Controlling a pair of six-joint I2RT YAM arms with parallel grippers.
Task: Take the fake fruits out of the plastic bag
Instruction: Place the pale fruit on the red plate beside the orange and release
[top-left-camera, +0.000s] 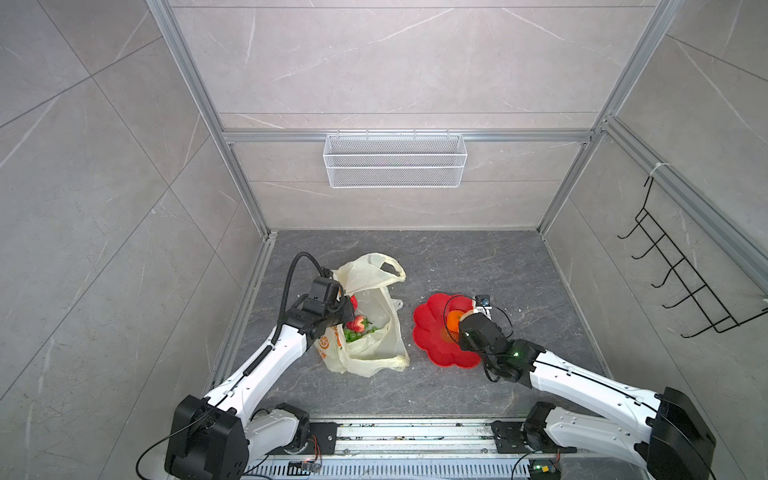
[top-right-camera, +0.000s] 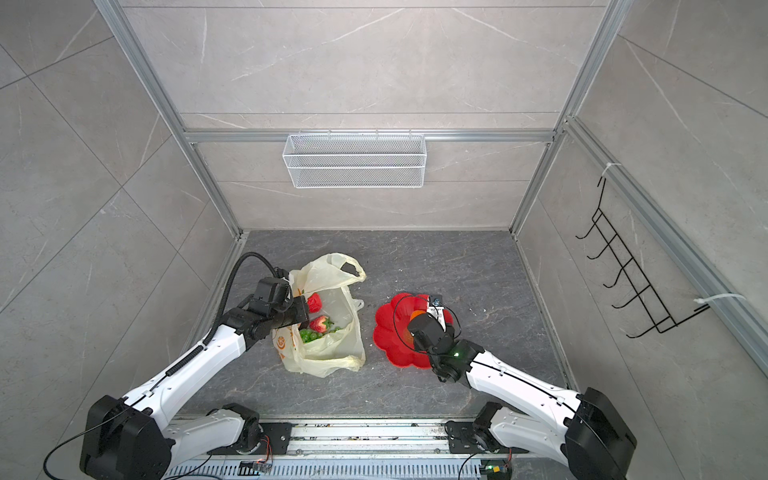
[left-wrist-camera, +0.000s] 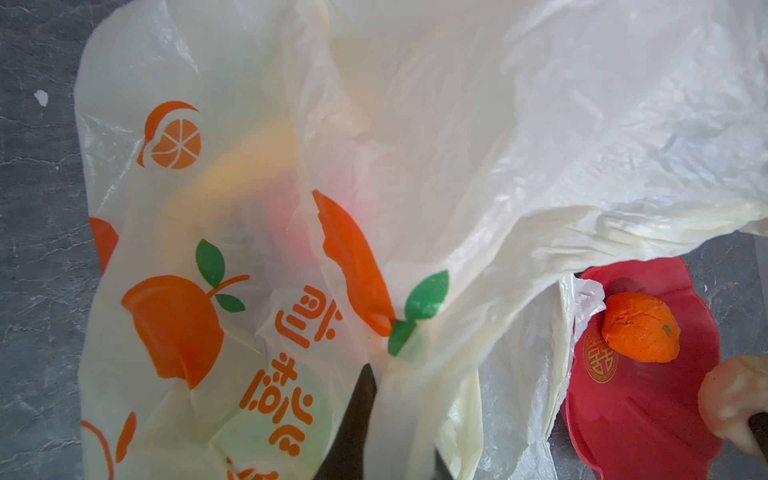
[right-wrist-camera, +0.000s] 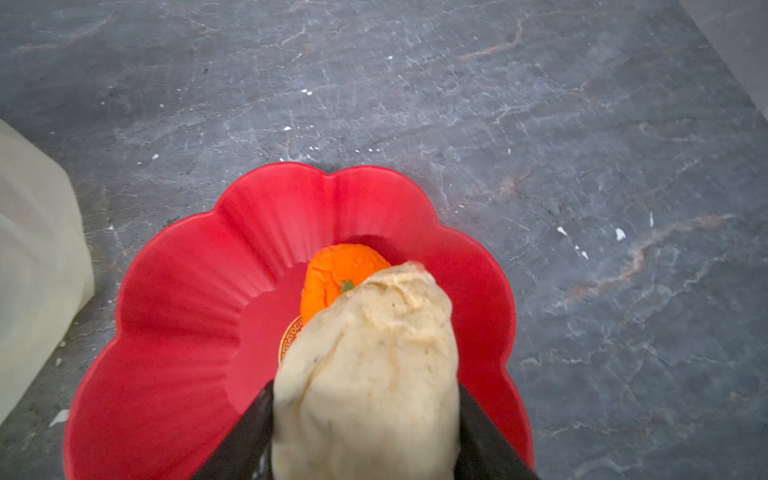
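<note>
Right wrist view: right gripper (right-wrist-camera: 368, 415) clamps the pale peach fruit (right-wrist-camera: 374, 340) above the red plate (right-wrist-camera: 166, 291), by the orange (right-wrist-camera: 332, 270); released, it may roll off. Left gripper (left-wrist-camera: 376, 386) seemingly pinches the plastic bag (left-wrist-camera: 457, 124), which could slip.

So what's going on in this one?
The left pincer is shut on the rim of the plastic bag, holding its mouth open. The right pincer grips a pale peach-coloured fruit over the red flower-shaped plate, where an orange already lies. A strawberry, green grapes and another red fruit are still in the bag, so the unloading is partly done.
</note>
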